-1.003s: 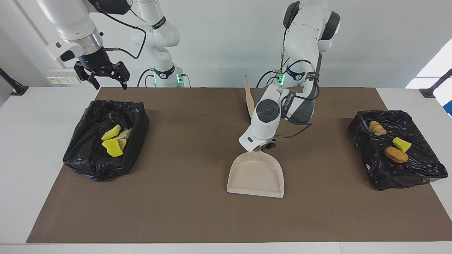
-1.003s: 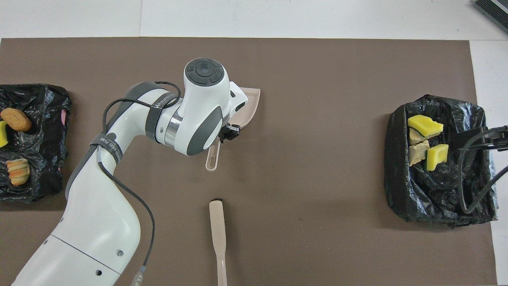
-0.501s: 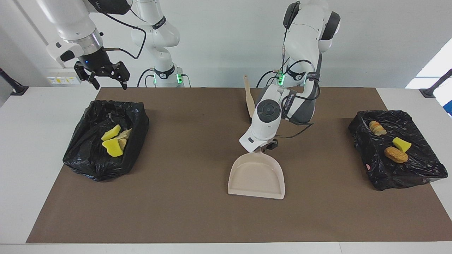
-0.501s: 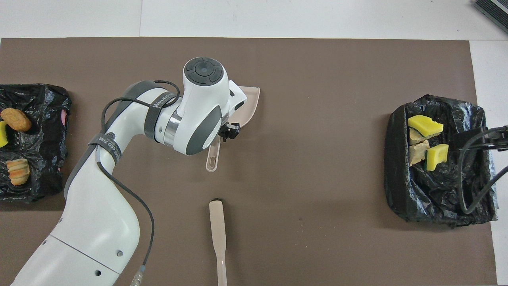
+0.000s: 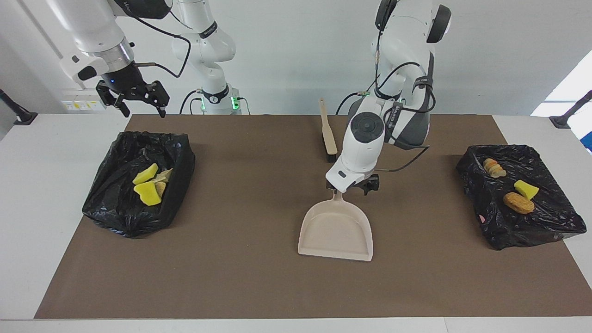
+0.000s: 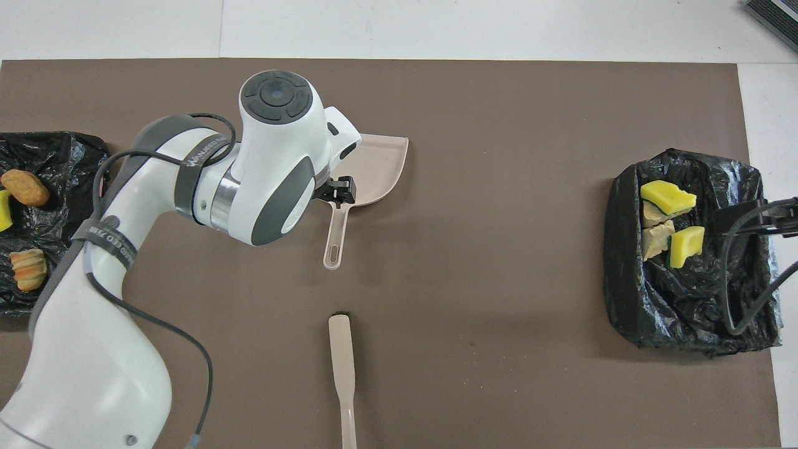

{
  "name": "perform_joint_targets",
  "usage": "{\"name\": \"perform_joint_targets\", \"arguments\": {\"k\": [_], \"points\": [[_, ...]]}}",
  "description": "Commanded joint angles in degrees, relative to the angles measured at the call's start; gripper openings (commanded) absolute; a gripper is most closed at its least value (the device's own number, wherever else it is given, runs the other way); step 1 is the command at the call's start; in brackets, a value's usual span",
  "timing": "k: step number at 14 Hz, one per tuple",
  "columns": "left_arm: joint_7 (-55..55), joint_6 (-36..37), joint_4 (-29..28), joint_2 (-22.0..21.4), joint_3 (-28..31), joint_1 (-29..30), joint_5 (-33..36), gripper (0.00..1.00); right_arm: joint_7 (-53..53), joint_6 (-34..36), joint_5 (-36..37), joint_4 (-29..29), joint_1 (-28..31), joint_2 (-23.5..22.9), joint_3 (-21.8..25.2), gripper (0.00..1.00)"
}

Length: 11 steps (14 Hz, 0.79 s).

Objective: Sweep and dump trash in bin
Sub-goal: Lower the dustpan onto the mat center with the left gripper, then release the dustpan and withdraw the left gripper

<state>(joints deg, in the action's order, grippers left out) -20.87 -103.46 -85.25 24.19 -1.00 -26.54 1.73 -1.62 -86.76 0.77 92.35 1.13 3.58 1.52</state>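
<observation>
Seven trash pieces (image 5: pixel 148 185) — all binned

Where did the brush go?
The brush lies flat on the brown mat in the middle of the table, nearer to the robots than the dustpan, with a bare gap between them.

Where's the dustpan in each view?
Facing view: the dustpan lies mid-mat, below centre, handle pointing up toward the left hand.
Overhead view: dustpan above centre, partly covered by the left arm, handle pointing down.
Shared landmark: the brush, nearer the robots than the dustpan.
</observation>
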Motion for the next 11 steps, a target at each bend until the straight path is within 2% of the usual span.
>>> {"name": "perform_joint_targets", "arguments": {"k": [1, 4, 6, 11], "points": [[0.9, -0.3, -8.6, -8.5, 0.1, 1.7, 1.0, 1.0, 1.0, -0.5, -1.0, -0.3, 0.2, -0.1, -0.5, 1.0], [8.1, 1.2, -13.9, -17.6, 0.1, 6.6, 1.0, 1.0, 1.0, -0.5, -1.1, -0.3, 0.3, -0.1, -0.5, 1.0], [13.8, 4.9, -15.4, -22.8, 0.1, 9.8, 0.9, 1.0, 1.0, -0.5, -1.0, -0.3, 0.2, -0.1, -0.5, 1.0], [19.7, 10.5, -14.5, -29.1, 0.3, 15.5, 0.8, 1.0, 1.0, -0.5, -1.0, -0.3, 0.2, -0.1, -0.5, 1.0]]}}
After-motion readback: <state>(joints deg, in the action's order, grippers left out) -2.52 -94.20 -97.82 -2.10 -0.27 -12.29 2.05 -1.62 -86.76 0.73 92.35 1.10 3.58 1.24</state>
